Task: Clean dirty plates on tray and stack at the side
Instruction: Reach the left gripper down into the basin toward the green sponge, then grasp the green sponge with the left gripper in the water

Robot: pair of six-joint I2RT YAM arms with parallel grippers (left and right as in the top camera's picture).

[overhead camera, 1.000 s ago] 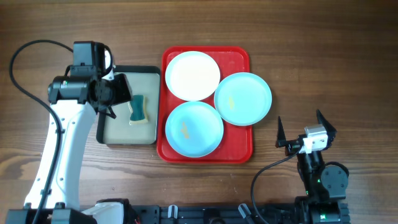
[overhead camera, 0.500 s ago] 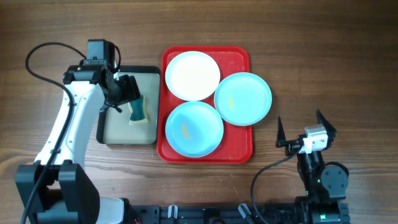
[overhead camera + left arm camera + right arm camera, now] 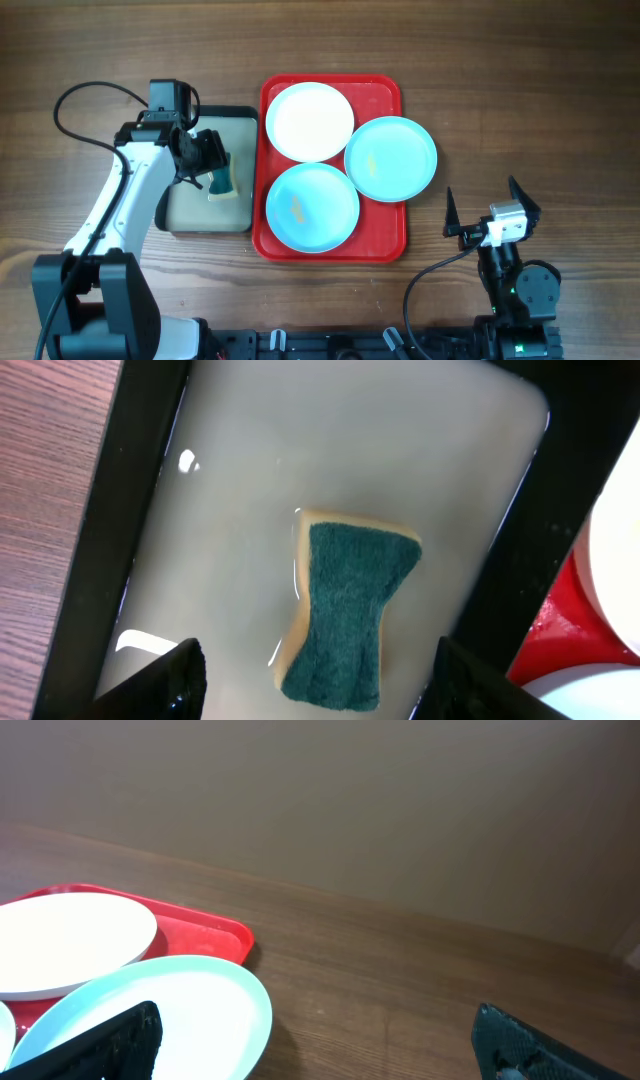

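A red tray (image 3: 383, 235) holds a white plate (image 3: 309, 121) at its far end, a pale blue plate (image 3: 312, 206) at its near left and a second pale blue plate (image 3: 391, 158) overhanging its right rim. Both blue plates carry small yellowish specks. My left gripper (image 3: 208, 165) is open over the sponge (image 3: 222, 178), a green-topped yellow sponge (image 3: 345, 608) lying in the beige tray; its fingers (image 3: 318, 682) straddle the sponge's near end. My right gripper (image 3: 492, 208) is open and empty at the right, near the table's front, with the blue plate (image 3: 160, 1010) ahead of it.
The black-rimmed beige tray (image 3: 190, 205) sits just left of the red tray and looks wet inside (image 3: 250, 480). Bare wooden table (image 3: 520, 90) lies to the right of the red tray.
My left arm has swung right and lowered over the sponge in the beige tray. The right arm and the plates have not moved.
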